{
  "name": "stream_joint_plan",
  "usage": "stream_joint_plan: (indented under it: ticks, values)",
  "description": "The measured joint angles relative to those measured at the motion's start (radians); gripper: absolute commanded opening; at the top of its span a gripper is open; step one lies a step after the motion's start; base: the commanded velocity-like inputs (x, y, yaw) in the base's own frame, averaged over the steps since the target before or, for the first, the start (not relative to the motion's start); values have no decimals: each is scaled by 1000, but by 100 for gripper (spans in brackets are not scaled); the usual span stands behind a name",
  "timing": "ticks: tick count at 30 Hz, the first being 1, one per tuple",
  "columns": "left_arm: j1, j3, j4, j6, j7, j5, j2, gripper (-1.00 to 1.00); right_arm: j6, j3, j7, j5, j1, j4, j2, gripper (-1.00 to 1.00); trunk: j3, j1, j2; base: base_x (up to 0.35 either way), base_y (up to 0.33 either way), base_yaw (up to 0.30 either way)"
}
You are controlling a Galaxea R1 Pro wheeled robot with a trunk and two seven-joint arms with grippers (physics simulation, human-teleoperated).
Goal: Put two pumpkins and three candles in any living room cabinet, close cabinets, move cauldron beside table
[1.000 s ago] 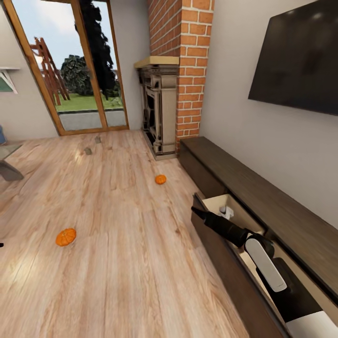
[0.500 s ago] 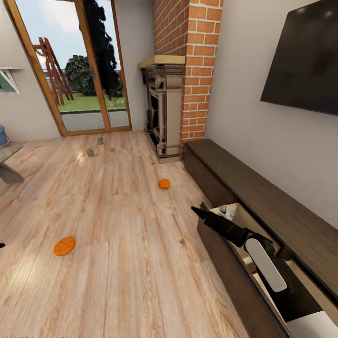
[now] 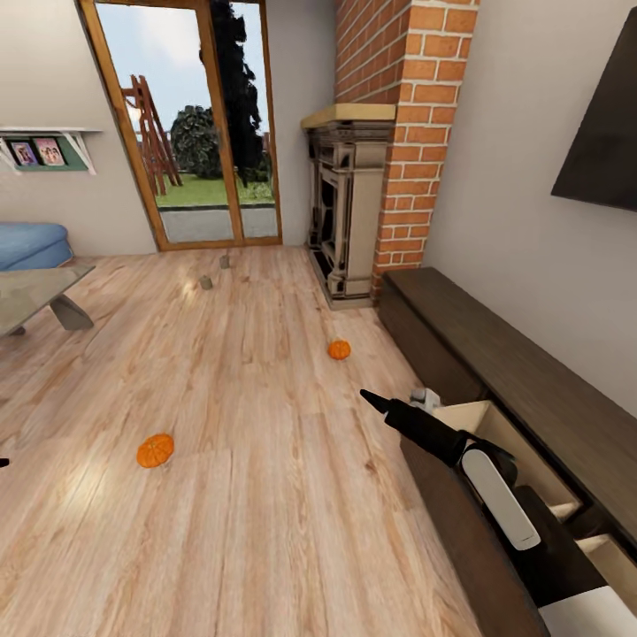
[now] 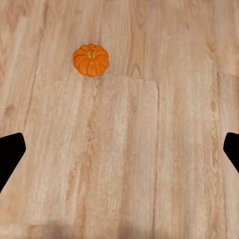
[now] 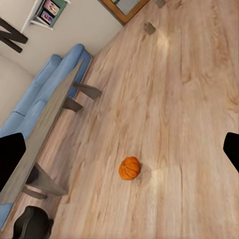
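Pumpkins (image 3: pixel 155 450) (image 3: pixel 339 350) and two candles (image 3: pixel 205 282) (image 3: pixel 225 262) lie on the floor, cabinet (image 3: pixel 495 442) drawer open, both grippers' jaws spread empty.

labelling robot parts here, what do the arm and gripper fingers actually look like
The right arm has glossy black links, a white oblong cover panel on the forearm and a white segment nearer the body. It tapers to a black pointed right gripper. In both wrist views the fingertips show as plain black wedges.

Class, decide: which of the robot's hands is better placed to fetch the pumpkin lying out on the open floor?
Probably left: the left hand looks down over that pumpkin with fingers apart, while the right hand reaches out by the cabinet.
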Motion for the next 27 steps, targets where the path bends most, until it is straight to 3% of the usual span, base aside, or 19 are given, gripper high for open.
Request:
stream_joint_plan:
  ticks: [16,27]
  values:
    - [0,0,0,0,0,0,-1,100,-1,0,1,0,0,-3,0,100,0,0,0,189,0,12]
    - [0,-2,-2,0,0,0,-12,100,-1,0,2,0,0,0,0,100,6,0,0,68,-9,196]
